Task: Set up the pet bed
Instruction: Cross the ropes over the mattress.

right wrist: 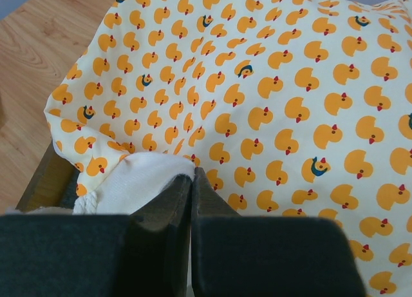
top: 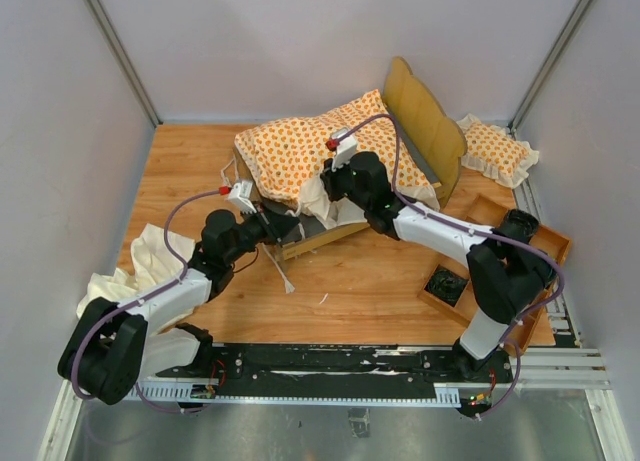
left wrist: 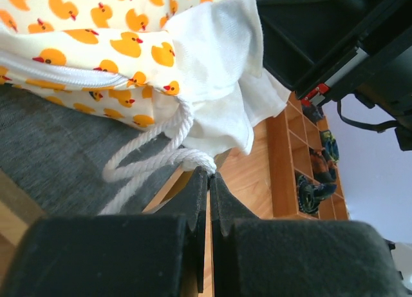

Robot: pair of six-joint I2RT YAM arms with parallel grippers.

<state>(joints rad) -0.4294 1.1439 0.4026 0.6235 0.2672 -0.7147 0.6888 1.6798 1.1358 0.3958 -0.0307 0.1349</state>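
The large orange duck-patterned cushion with cream ruffle (top: 300, 151) lies askew on the small light-wood bed frame with scalloped headboard (top: 420, 116), so squaring it and securing its white rope tie string (left wrist: 148, 162) seem left to do. The left gripper (left wrist: 209, 176) is closed with the string at its tips, and the right gripper (right wrist: 192, 178) is closed against the ruffle; I cannot tell whether either is actually pinching anything. A small square duck-patterned pillow (top: 497, 149), a crumpled cream cloth (top: 150, 266) and a compartmented wooden tray (left wrist: 278, 162) lie around, and both arms crowd the frame's near corner.

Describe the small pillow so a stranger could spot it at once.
Find the wooden bed frame in the middle, with its scalloped headboard. Beyond that, at the far right corner, lies the small pillow. Its orange print matches the big cushion, but it is far smaller and lies off the bed.
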